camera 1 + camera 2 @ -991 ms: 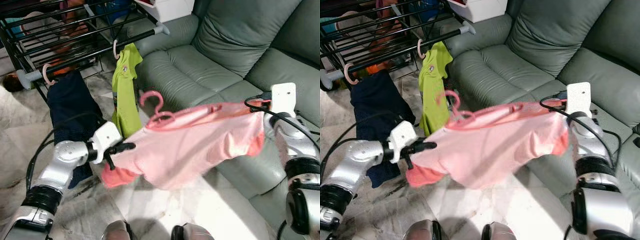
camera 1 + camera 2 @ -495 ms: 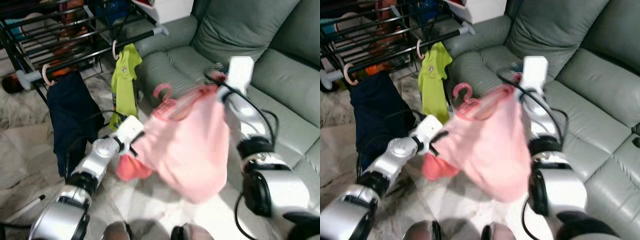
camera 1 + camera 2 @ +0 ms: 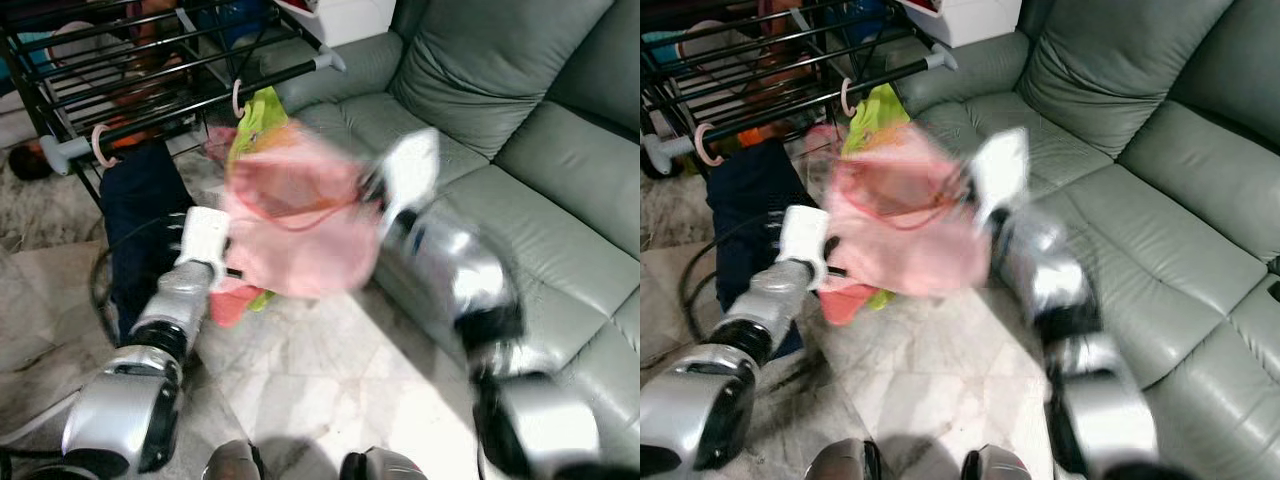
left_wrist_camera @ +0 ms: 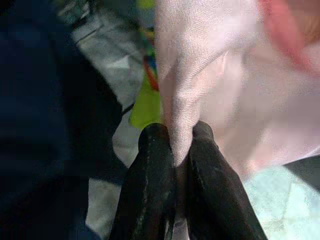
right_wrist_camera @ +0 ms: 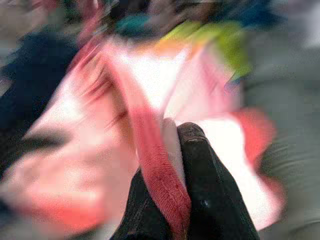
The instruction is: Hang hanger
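While both grippers pinch the pink shirt point(image 3: 300, 225), it hangs in the air just in front of the black rack point(image 3: 150, 85). The left gripper point(image 4: 175, 137) squeezes one edge and the right gripper point(image 5: 175, 132) squeezes a red hem. A green shirt point(image 3: 262, 108) and a dark cloth point(image 3: 140, 200) hang from the rack. A grey sofa point(image 3: 520, 150) stands on the marble floor point(image 3: 320, 370).

Both arms raised, fingers point(image 4: 155, 165) pinched.

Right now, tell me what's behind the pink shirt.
Behind the pink shirt hangs a green shirt on the drying rack, with a dark garment beside it. The pink cloth covers most of the green shirt; both hands grip the pink shirt.
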You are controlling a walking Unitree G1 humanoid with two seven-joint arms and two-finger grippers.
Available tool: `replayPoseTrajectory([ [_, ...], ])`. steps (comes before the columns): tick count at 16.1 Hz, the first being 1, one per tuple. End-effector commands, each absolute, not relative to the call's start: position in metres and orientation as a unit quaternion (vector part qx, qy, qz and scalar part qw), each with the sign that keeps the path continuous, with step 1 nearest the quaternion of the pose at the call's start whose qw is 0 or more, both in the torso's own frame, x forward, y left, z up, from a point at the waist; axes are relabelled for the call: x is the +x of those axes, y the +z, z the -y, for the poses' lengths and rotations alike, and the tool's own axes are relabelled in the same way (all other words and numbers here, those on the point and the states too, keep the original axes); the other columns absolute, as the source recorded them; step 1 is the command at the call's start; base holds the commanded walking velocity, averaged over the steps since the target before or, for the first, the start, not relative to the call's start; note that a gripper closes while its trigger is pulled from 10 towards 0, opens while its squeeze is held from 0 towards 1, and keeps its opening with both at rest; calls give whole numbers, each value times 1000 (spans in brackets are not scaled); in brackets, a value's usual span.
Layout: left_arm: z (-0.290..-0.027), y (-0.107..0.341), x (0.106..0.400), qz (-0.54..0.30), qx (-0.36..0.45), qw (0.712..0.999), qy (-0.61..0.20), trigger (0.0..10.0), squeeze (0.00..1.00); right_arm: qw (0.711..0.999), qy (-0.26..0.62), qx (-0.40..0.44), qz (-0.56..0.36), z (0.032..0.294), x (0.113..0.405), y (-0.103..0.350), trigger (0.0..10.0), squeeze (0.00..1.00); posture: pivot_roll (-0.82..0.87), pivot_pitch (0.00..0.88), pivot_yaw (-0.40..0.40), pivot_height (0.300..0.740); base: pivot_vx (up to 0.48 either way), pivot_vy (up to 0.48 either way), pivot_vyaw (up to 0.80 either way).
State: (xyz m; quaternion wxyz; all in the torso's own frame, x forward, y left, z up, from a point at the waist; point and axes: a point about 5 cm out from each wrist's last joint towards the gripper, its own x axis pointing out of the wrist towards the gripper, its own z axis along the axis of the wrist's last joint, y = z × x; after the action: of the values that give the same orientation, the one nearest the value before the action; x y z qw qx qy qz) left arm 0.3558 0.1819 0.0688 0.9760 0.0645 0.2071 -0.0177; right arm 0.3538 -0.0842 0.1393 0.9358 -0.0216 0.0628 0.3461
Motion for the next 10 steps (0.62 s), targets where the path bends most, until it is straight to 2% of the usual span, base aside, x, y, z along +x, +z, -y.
replayPoseTrajectory([
  [1, -184, 75, 360, -202, 51, 978, -4, 0, 0, 926, 374, -28, -44, 78, 354, 154, 0, 0, -68, 40, -31, 740, 0, 0, 0],
  [2, -187, 79, 363, -198, 34, 979, 20, 0, 0, 855, 507, -57, -88, 60, 315, 134, 0, 0, -66, 41, -27, 740, 0, 0, 0],
  [3, -186, 80, 364, -196, 28, 980, 22, 0, 0, 840, 531, -63, -94, 57, 307, 131, 0, 0, -66, 44, -27, 740, 0, 0, 0],
  [5, -185, 84, 367, -191, 13, 981, 28, 0, 0, 787, 602, -79, -110, 54, 280, 126, 0, 0, -65, 42, -28, 740, 0, 0, 0],
  [7, -183, 85, 367, -190, 9, 981, 27, 0, 0, 774, 612, -103, -124, 56, 274, 119, 0, 0, -68, 43, -30, 740, 0, 0, 0],
  [8, -181, 85, 368, -187, 7, 982, 18, 0, 0, 786, 585, -152, -131, 64, 279, 112, 10000, 0, -70, 44, -31, 740, 0, 0, 0],
  [9, -179, 87, 368, -180, 16, 984, 7, 0, 0, 800, 553, -197, -128, 74, 286, 106, 10000, 1000, -70, 44, -33, 740, 0, 0, 0],
  [10, -177, 88, 369, -175, 19, 984, -2, 0, 0, 802, 540, -223, -122, 80, 287, 104, 10000, 1000, -69, 45, -32, 740, 0, 0, 0],
])
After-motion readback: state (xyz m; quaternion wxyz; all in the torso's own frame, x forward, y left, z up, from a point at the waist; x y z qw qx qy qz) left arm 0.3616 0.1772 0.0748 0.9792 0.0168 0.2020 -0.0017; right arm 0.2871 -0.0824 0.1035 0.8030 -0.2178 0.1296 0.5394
